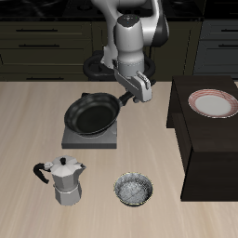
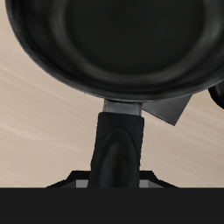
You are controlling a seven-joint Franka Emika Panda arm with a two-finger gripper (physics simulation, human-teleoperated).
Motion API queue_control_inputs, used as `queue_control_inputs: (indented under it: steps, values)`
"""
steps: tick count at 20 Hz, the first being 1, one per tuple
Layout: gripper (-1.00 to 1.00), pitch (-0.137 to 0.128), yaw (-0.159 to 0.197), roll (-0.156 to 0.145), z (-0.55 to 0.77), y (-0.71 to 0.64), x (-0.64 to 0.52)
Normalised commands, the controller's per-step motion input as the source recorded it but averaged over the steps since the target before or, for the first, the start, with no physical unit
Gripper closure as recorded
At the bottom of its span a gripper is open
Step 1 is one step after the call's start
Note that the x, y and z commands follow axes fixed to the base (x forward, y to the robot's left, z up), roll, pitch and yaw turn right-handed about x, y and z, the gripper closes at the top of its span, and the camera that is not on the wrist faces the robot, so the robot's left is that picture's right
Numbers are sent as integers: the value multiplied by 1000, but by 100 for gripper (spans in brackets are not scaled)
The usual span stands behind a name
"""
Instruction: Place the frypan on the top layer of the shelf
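The frypan is round and black, and its long handle points back toward the arm. My gripper is shut on that handle and holds the pan slightly tilted, just above the grey burner plate. In the wrist view the pan fills most of the frame, and its handle runs down into my gripper. The shelf is a large dark brown box beside the burner plate, apart from the pan.
A pink-rimmed plate lies on the shelf's top surface. A silvery moka pot and a small silvery bowl stand near the table's front edge. A corner of the burner plate shows under the pan.
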Motion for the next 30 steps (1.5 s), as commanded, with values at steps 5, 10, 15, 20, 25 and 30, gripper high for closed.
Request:
queue_control_inputs:
  steps: [5,10,15,20,25,30]
  values:
    - [100,-35,-1,-10,281,-47,25]
    - [100,-46,20,-23,302,-62,21]
    - [100,8,1,-11,47,-90,61]
    - [100,-9,84,-16,63,-59,46]
    - [100,36,177,-30,7,-165,93]
    - [100,16,203,-25,159,-210,39]
